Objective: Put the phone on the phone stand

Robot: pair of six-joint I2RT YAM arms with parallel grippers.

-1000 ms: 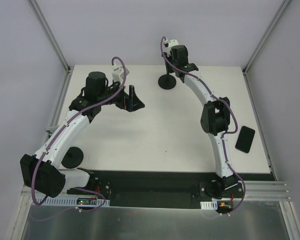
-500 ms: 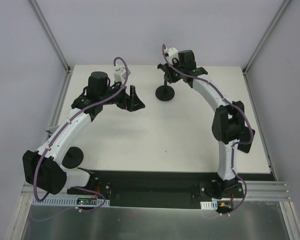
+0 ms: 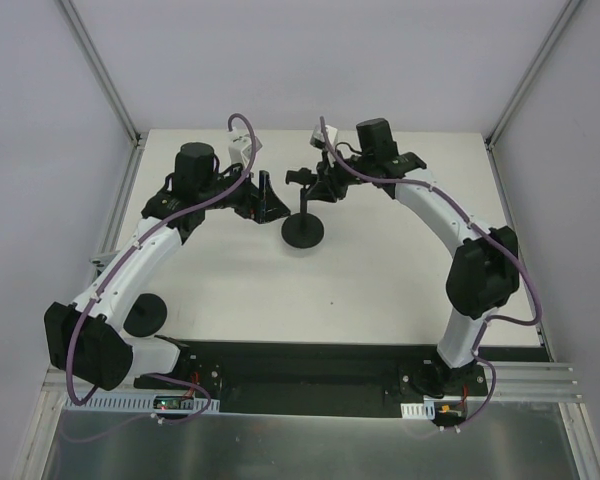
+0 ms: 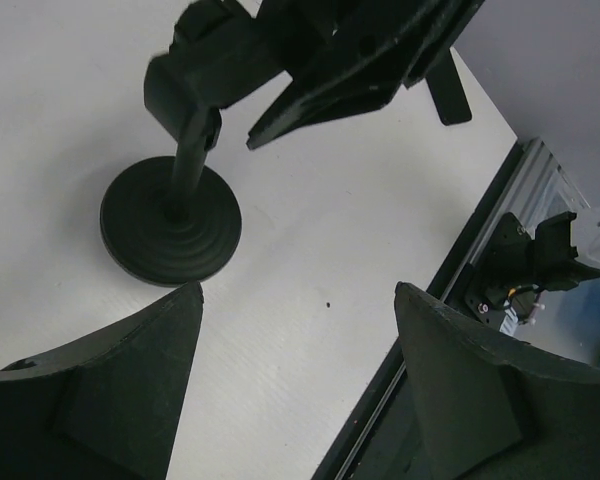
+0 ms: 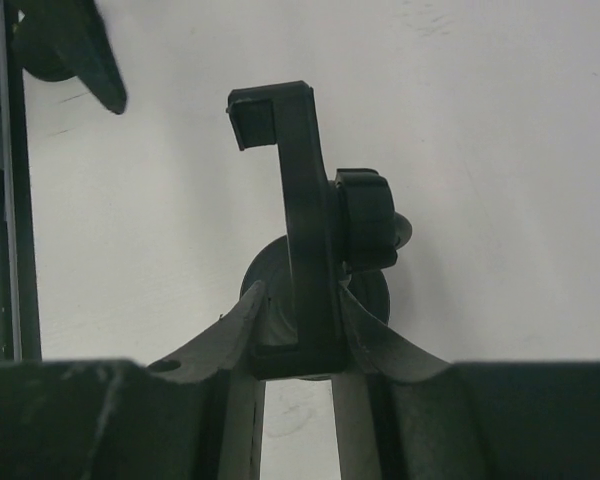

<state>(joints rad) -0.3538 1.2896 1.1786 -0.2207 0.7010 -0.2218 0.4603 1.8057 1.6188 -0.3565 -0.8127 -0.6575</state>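
- White worktop (image 3: 380, 270) under plain grey walls, with metal framing along the edges.
- Near its middle, a touch toward 10 o'clock: black phone stand (image 3: 303, 232), with a round base at the bottom and a thin stem rising to a cradle with a hooked lip and a knob behind.
- Reaching in from 2 o'clock: right gripper (image 3: 318, 188), fingers (image 5: 220, 340) pinching the cradle's back plate from both sides (the wrist view looks straight down the plate to the base beyond).
- Cannot tell whether the base rests on the worktop or hangs just above it.
- At 10 o'clock of the base: left gripper (image 3: 264, 200), near the stand but apart from it, fingers (image 4: 110, 390) spread wide with nothing between them.
- From the left wrist: base at 9 o'clock of the frame, stem running up into the dark fingers at 12 o'clock.
- Phone in sight at the upper right of the left wrist view; right arm's elbow (image 3: 483, 275) covering the worktop at 4 o'clock.
- At 8 o'clock of the worktop: second round base (image 3: 145, 315), partly behind the left arm (image 3: 130, 270).
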